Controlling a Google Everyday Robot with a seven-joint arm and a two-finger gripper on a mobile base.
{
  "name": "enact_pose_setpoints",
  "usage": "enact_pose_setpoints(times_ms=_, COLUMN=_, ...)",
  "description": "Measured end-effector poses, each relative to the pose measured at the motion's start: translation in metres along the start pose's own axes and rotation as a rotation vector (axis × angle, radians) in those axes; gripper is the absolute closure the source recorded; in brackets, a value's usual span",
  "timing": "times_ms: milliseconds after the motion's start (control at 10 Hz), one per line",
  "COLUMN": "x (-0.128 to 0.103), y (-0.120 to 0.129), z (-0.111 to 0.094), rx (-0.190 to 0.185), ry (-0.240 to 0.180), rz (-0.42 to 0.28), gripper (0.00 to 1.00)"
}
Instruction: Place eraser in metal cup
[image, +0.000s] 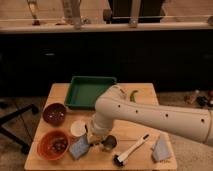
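Observation:
The metal cup is small, silver-grey and dark inside. It stands near the front middle of the wooden table. My white arm reaches in from the right and bends down to the table. The gripper is at its lower end, just left of the metal cup and right of the white cup. The arm hides most of the gripper. A blue-grey block, possibly the eraser, lies at the front just left of the gripper. I cannot tell if the gripper touches it.
A green tray sits at the back of the table. A dark red-brown bowl and an orange bowl with contents are at the left. A brush, a blue-grey wedge and a green pepper lie to the right.

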Motion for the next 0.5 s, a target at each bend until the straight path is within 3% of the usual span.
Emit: enact_pose_setpoints(times_ms=500, x=-0.017, y=0.001, z=-0.013, rx=-0.034, ry=0.029, rz=0.027, gripper=0.99)
